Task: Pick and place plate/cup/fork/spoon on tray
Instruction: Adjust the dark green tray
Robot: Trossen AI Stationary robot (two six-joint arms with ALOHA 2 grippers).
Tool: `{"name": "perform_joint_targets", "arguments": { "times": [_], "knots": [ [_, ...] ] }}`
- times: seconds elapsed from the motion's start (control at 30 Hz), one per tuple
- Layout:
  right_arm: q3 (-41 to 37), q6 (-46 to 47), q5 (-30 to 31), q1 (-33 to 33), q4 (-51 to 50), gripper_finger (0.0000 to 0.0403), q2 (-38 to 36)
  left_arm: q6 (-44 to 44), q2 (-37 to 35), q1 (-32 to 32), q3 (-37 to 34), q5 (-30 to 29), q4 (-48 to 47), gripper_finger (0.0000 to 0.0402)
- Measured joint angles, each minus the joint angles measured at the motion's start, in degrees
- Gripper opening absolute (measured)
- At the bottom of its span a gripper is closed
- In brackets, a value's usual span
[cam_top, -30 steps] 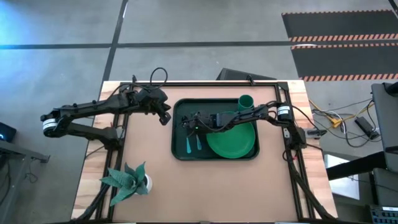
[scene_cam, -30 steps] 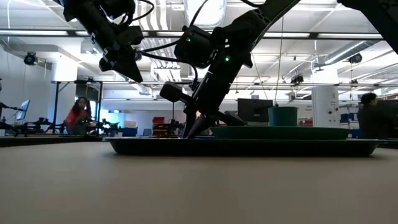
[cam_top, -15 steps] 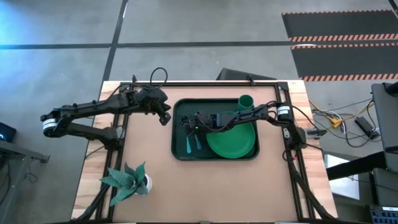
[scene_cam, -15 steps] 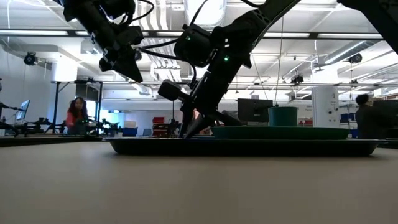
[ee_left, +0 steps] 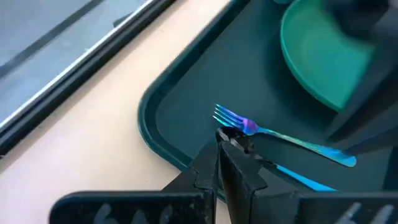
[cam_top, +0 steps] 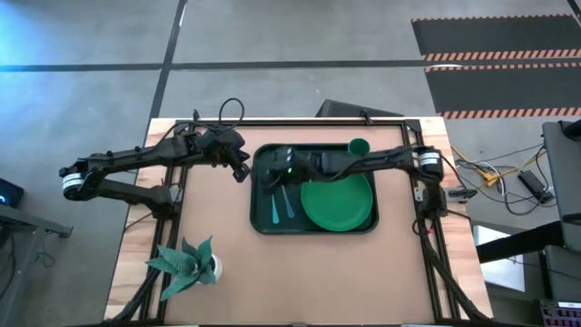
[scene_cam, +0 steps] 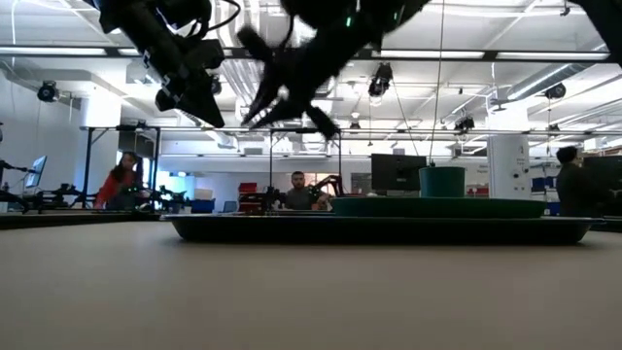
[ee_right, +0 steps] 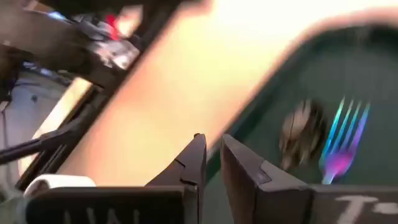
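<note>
— Where are the fork (cam_top: 275,208) and spoon (cam_top: 290,205)?

— Side by side in the tray (cam_top: 263,224), left of the plate (cam_top: 339,203), handles pointing toward the desk's near edge.

— Which fingers are nearer?

— The right gripper (cam_top: 275,167), above them, fingers a little apart, holding nothing. The left gripper (cam_top: 242,170), shut, waits beside the tray.

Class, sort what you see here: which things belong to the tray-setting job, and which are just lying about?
Job: tray, plate, cup, fork, spoon.
Lying about: potted plant on the table.
</note>
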Motion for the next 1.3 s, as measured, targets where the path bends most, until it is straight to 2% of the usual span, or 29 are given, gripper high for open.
{"name": "perform_joint_targets", "arguments": {
  "times": [0.1,0.2,0.33,0.47,0.63,0.77,1.0,1.13,1.23,1.3],
  "knots": [
    [2.8,-9.4,-0.8,-0.8,-7.6,0.0040,-4.8,-1.6,0.0,0.0,0.0,-2.7,0.4,0.0000],
    [5.6,-17.3,-0.4,-1.6,-20.4,0.0041,-10.4,-3.5,0.0,0.0,0.0,-4.1,0.4,0.0000],
    [8.1,-25.1,3.9,-2.3,-36.6,0.0041,-17.4,-4.8,0.2,0.0,0.0,-4.2,0.7,0.0000],
    [8.6,-29.1,5.8,-2.5,-45.9,0.0041,-24.1,-4.8,1.2,0.0,0.0,-4.2,0.9,0.0000],
    [6.6,-28.4,5.7,-2.4,-52.5,0.0041,-31.4,-5.7,2.9,0.0,0.0,-4.1,0.8,0.0000],
    [5.1,-27.4,5.7,-2.4,-54.0,0.0041,-35.1,-5.2,4.1,0.0,0.0,-4.1,0.9,0.0000],
    [1.5,-30.6,5.5,-2.4,-54.1,0.0027,-36.2,3.3,6.0,0.0,-0.1,-3.9,0.8,0.0000],
    [0.8,-26.1,0.7,-1.1,-61.5,0.0010,-34.9,3.6,5.9,0.0,-0.1,3.0,-0.4,0.0000],
    [0.8,-19.6,0.7,2.5,-70.0,0.0009,-33.9,3.3,4.7,-0.4,-0.1,9.4,-2.6,0.0000],
    [0.8,-14.3,1.3,6.0,-73.8,0.0008,-33.7,3.3,3.6,-1.5,0.2,9.5,-5.6,0.0000]
  ]
}}
